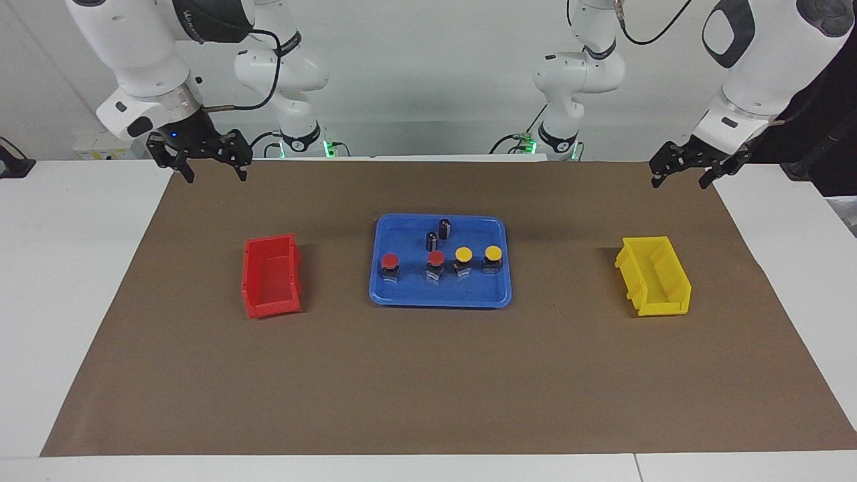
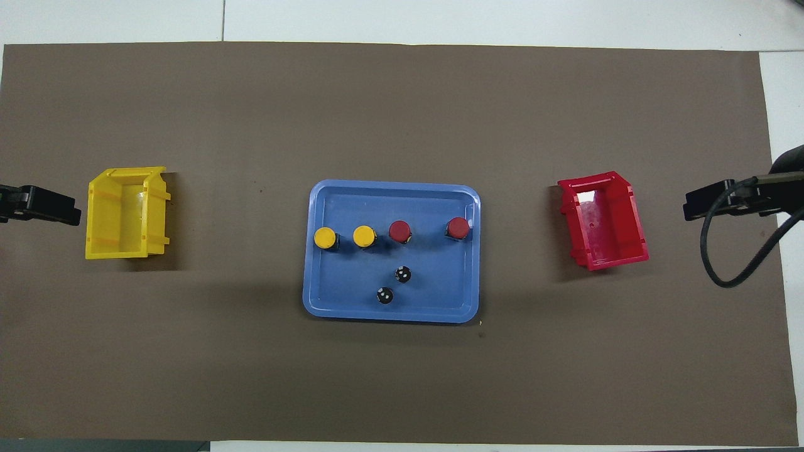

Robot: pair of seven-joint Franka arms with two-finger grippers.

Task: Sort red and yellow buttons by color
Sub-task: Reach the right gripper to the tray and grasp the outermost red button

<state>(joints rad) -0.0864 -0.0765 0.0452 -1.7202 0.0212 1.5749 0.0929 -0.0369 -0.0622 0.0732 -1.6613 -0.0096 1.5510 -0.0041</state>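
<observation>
— So where do the buttons stand?
— All four sit upright in a row in the blue tray at the middle of the worktop: the two red buttons toward the right arm's end, the two yellow buttons toward the left arm's end. Two dark cylinders stand in the same tray, nearer the robots.
— And the bins?
— A red bin lies toward the right arm's end, a yellow bin toward the left arm's end, each well apart from the tray.
— The pincers?
— Both hang spread and hold nothing. The right pincer is over the middle of the brown mat's edge near its base; the left pincer is over the middle of the opposite edge.
</observation>
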